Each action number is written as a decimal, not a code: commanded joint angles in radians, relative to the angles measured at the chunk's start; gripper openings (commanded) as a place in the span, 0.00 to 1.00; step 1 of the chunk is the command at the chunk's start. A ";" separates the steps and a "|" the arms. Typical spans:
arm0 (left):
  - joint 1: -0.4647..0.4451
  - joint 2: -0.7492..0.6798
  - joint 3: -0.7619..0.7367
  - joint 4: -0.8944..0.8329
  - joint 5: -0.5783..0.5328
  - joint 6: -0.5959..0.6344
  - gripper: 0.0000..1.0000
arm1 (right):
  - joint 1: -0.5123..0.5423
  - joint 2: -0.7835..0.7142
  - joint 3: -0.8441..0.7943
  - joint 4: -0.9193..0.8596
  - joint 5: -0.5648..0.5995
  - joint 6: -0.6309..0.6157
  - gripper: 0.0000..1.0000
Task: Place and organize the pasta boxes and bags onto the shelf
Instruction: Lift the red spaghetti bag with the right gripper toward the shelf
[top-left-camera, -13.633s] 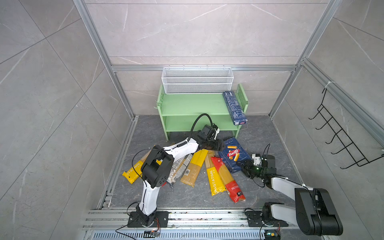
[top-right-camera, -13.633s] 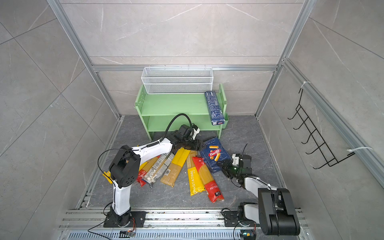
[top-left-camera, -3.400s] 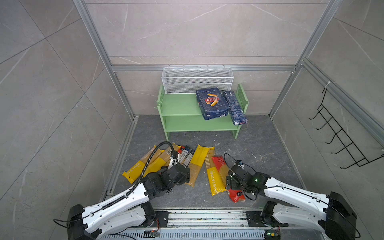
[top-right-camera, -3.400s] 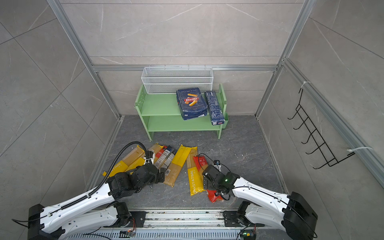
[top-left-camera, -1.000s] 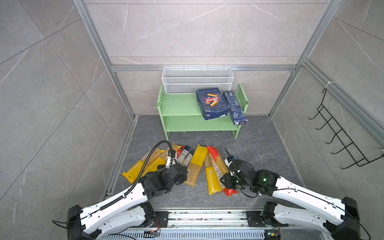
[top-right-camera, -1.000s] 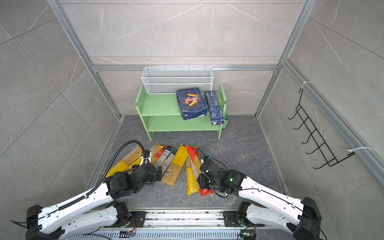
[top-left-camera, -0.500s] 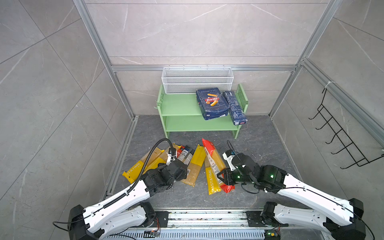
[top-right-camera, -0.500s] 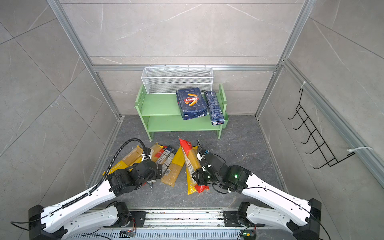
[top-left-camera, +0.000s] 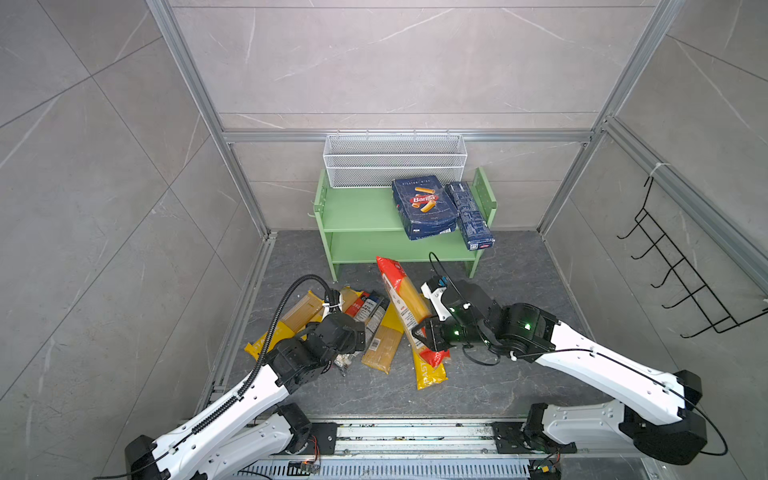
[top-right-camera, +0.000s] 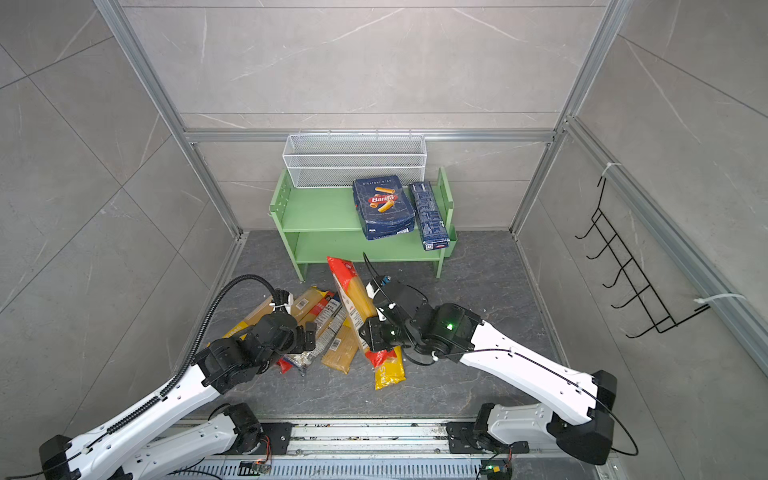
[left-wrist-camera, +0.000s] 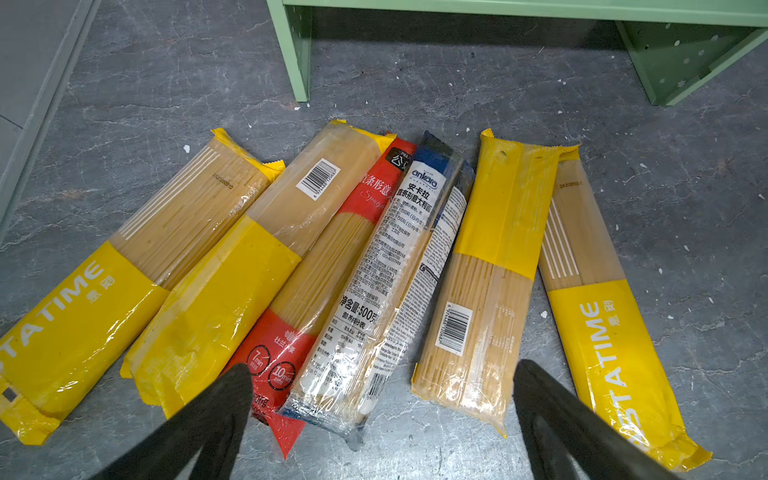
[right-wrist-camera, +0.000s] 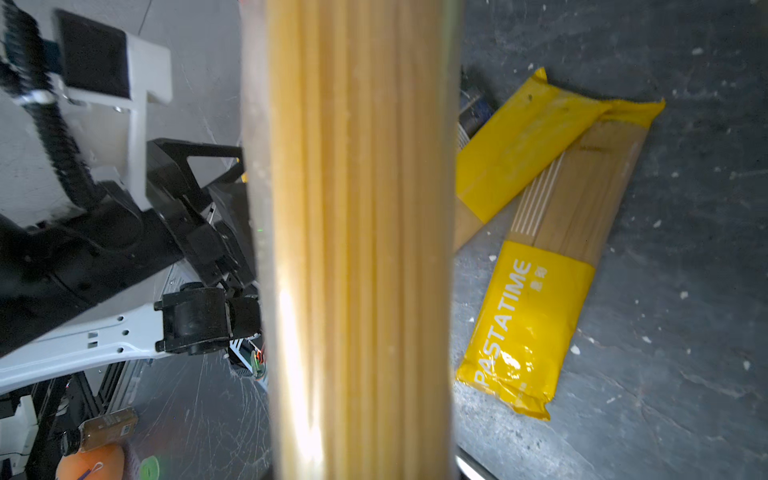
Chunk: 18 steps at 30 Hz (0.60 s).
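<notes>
The right gripper (top-left-camera: 420, 332) pinches a red-ended spaghetti bag (top-left-camera: 403, 297) near its lower end, tilted above the other bags (top-left-camera: 382, 340), short of the green shelf (top-left-camera: 361, 210). Held off-centre, it may swing or slip. The left gripper (left-wrist-camera: 380, 380) hangs spread wide.

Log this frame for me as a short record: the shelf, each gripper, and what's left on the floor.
shelf: top board holds Barilla box and narrow blue box, side by side at its right end
right gripper: shut on red-ended spaghetti bag, which is raised at a tilt with its upper end toward the shelf
left gripper: open, holding nothing, above the floor bags
floor bags: six, fanned out side by side, some overlapping
not yet shelved: all seven bags
</notes>
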 joint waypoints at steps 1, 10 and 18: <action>0.030 -0.022 0.031 0.031 0.054 0.040 1.00 | 0.005 0.060 0.177 0.099 0.074 -0.082 0.00; 0.110 -0.022 0.015 0.065 0.155 0.059 1.00 | -0.016 0.439 0.725 -0.029 0.161 -0.211 0.00; 0.128 -0.004 0.025 0.086 0.199 0.061 1.00 | -0.107 0.705 1.116 -0.099 0.121 -0.240 0.00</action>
